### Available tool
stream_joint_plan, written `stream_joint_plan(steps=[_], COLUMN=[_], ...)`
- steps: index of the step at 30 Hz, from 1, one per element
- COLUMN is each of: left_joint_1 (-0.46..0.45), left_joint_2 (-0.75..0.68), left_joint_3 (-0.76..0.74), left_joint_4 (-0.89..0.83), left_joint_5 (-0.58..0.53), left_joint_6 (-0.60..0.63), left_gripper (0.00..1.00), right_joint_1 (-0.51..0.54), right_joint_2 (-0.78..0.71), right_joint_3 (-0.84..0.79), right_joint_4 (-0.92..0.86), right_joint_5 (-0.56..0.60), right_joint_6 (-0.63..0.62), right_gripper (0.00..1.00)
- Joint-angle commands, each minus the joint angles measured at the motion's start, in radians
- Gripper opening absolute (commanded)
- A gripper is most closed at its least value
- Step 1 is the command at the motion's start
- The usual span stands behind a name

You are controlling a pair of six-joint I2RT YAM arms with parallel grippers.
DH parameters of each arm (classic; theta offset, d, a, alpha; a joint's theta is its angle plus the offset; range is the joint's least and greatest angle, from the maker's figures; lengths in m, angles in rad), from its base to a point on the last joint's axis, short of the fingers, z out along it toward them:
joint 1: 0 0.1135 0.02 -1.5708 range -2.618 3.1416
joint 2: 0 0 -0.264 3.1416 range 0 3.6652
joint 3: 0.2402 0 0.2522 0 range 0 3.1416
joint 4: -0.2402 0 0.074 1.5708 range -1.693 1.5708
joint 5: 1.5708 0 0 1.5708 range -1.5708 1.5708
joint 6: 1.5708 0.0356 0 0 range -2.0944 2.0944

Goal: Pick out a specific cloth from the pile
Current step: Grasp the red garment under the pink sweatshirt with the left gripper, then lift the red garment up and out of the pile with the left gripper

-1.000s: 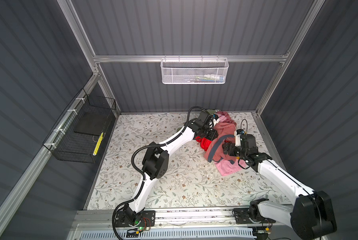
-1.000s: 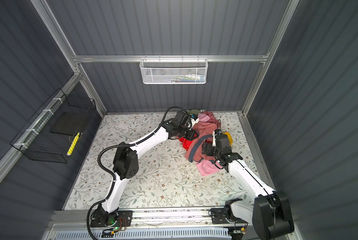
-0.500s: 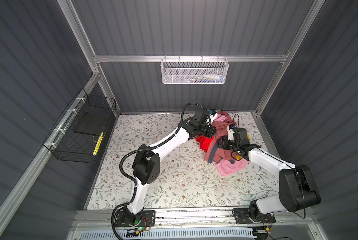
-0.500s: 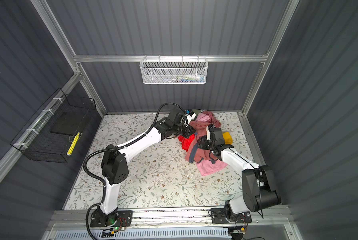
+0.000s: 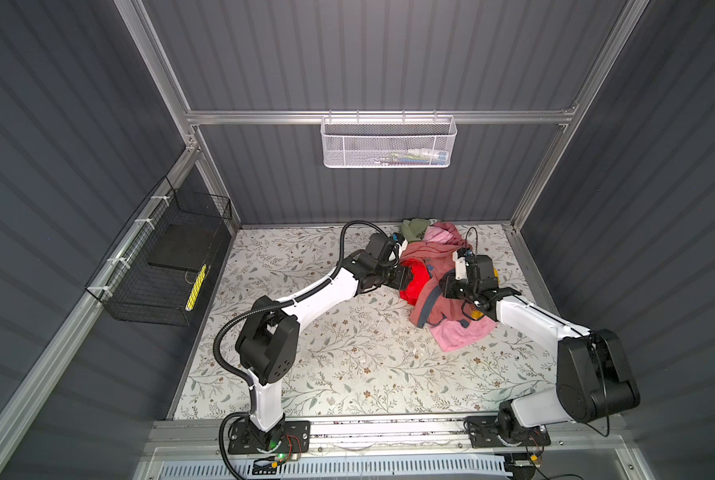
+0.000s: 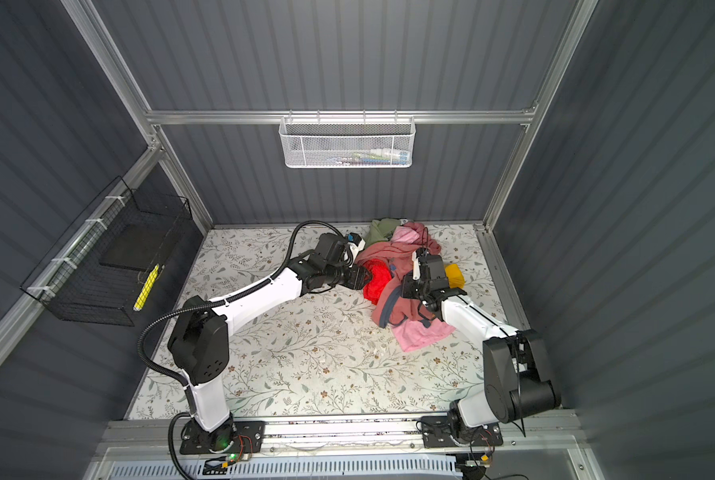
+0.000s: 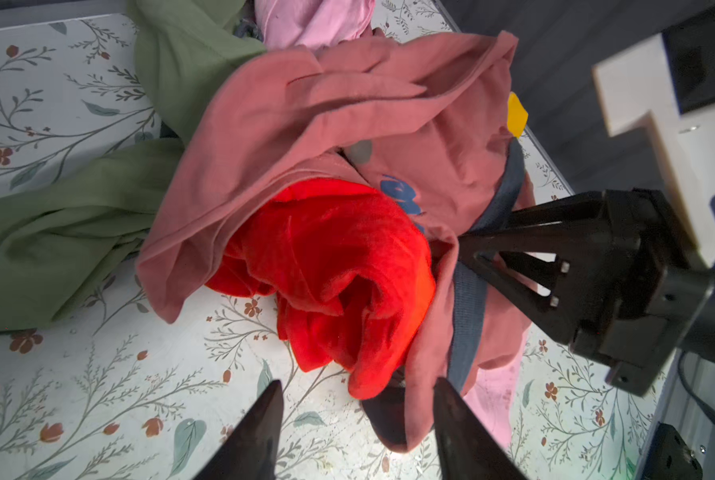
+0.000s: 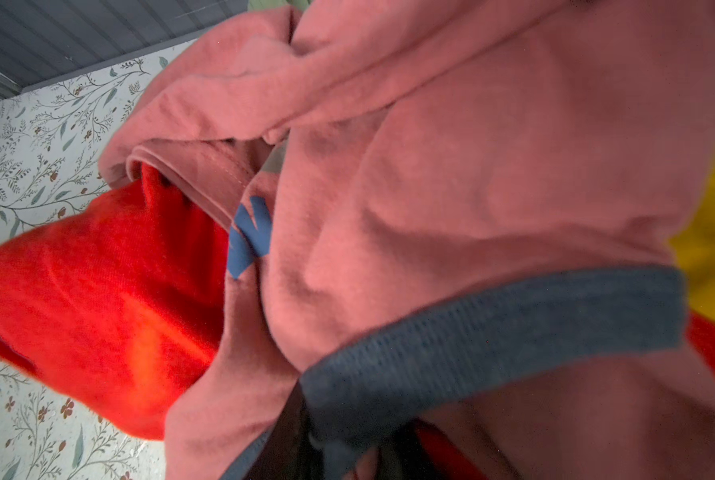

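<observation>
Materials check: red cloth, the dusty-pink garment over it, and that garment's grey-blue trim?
The red cloth: thin soft textile with some sheen, going by the bright orange highlights; fibre unclear.
The dusty-pink garment: matte knit, likely cotton jersey; soft folds, stitched hem.
The grey-blue trim: ribbed knit band; fine parallel ribs show in the right wrist view.

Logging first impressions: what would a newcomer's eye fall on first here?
The bright red cloth, poking out from under the dusty-pink garment in the pile right of centre on the floral table. Then both arms reaching in: left gripper, jaws open beside the red; right gripper, jaws pinching the garment's grey-blue trim.
</observation>
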Motion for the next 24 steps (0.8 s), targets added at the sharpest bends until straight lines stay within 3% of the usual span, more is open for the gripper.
stream_joint_plan(steps=[1, 8, 11, 14, 24], left_joint_1=[-0.003, -0.004, -0.004, -0.003, 0.038], left_joint_2=[0.036, 0.188, 0.223, 0.203, -0.086], left_joint_3=[0.026, 0.155, 0.191, 0.198, 0.251], left_joint_4=[0.052, 0.051, 0.051, 0.058, -0.088], left_joint_5=[0.063, 0.154, 0.155, 0.141, -0.03], left_joint_6=[-0.033, -0.068, -0.077, -0.069, 0.082], left_gripper=[0.57, 0.48, 0.32, 0.02, 0.0], right_joint_1=[-0.008, -0.01, -0.014, -0.023, -0.086], right_joint_2=[-0.03, -0.049, -0.047, -0.044, -0.053], right_joint_3=[-0.019, -0.039, -0.041, -0.046, -0.089], right_joint_4=[0.006, 0.007, 0.012, 0.012, 0.03], right_joint_5=[0.01, 0.02, 0.017, 0.025, 0.034], right_joint_6=[-0.012, -0.013, -0.008, 0.002, 0.043], right_gripper=[0.28, 0.29, 0.29, 0.29, 0.29])
